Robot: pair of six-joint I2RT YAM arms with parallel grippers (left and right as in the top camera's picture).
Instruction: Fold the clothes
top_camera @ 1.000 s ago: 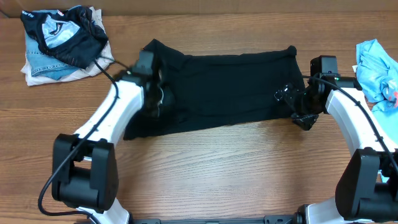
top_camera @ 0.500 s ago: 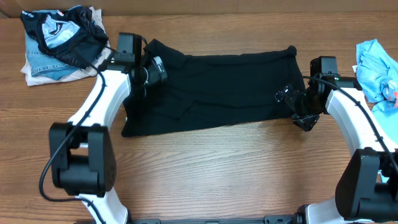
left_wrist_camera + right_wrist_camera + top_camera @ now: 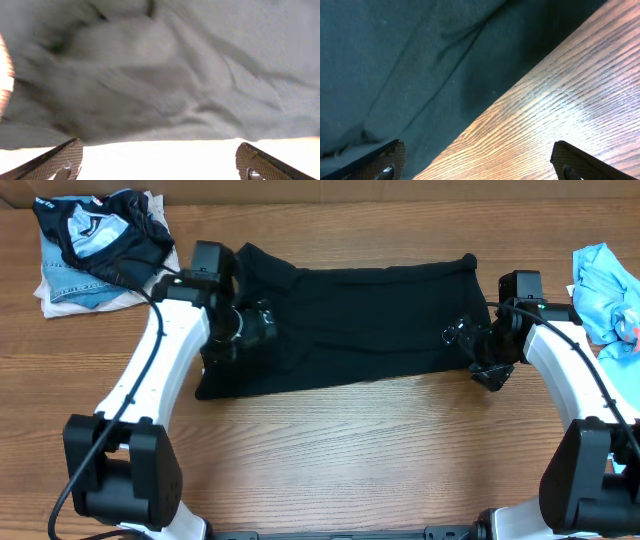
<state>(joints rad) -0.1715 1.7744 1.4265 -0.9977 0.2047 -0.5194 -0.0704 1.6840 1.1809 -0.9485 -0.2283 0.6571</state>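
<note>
The left gripper (image 3: 255, 328) is seen with its jaws spread wide and nothing between them, poised over the rumpled left end of the black T-shirt (image 3: 370, 320). The right gripper (image 3: 465, 338) is likewise wide and empty at the shirt's right edge, where fabric meets the table (image 3: 350, 450). The shirt is laid flat between the arms. A fold is judged to be in hand: both ends are best pinched low, lifted together and carried across evenly. A pile of other clothes (image 3: 95, 245) is seen beyond the shirt's left end, a light blue garment (image 3: 605, 290) beyond its right.
</note>
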